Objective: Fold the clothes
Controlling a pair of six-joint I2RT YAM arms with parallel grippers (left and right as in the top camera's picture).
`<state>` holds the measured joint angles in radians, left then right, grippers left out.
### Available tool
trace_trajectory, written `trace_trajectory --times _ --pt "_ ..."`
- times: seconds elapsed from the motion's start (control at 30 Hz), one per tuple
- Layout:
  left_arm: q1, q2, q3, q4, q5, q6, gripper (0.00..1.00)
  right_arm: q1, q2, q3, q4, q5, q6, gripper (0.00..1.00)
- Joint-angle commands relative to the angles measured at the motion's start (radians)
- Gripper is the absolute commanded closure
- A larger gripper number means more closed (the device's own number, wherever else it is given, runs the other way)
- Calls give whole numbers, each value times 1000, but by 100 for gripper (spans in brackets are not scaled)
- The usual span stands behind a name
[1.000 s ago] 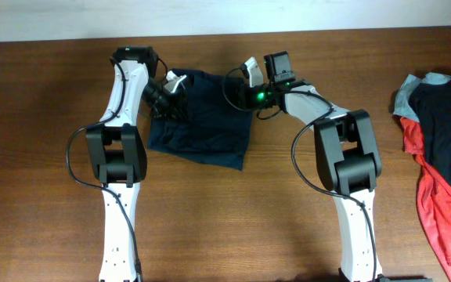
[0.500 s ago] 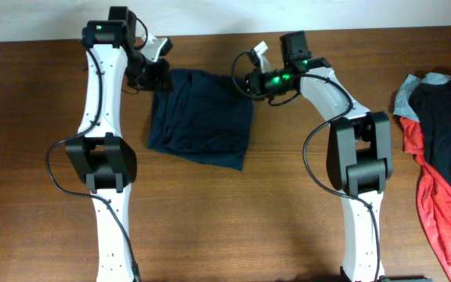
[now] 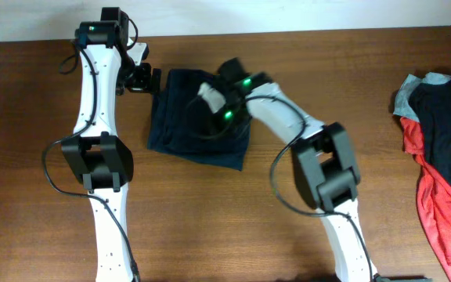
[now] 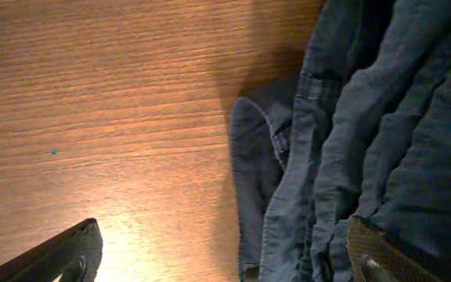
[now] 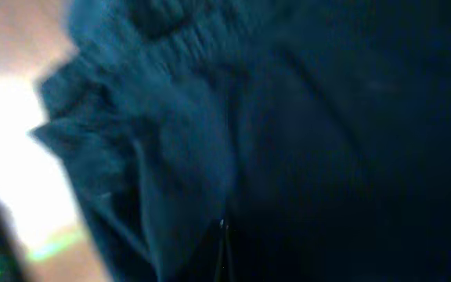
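Shorts (image 3: 202, 129) — dark navy, rumpled and partly folded on the worktop (image 3: 37, 157), directly beneath the right hand (image 3: 208, 98) and just beside the left hand (image 3: 149, 77). Left hand: fingers (image 4: 73, 254) spread wide, one over bare wood, the other over the cloth's edge, gripping nothing. Right hand: closed, low over the fabric — its blurred wrist view does not show whether a fold is pinched. A heap of garments (image 3: 437, 149) lies well beyond the right hand's outer side.
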<state>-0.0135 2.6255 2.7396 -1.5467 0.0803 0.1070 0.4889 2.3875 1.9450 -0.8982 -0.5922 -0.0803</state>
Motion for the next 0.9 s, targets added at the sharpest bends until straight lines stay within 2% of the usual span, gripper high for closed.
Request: trace_trajectory --times 0.0,0.13,0.4,0.6,0.87 --pt "3 -5 3 2 -25 -13 1 51 -31 9 -4 303 14 96" --pt "3 -5 3 2 -25 -13 1 84 -29 -2 -11 454 61 96" --pt "3 -5 3 2 -25 -13 1 55 -25 -92 -31 546 100 96" --pt "3 -5 3 2 -25 -13 1 6 -25 -113 -94 525 100 96" --pt "3 -5 3 2 -25 -13 1 29 -27 -95 -95 374 95 96"
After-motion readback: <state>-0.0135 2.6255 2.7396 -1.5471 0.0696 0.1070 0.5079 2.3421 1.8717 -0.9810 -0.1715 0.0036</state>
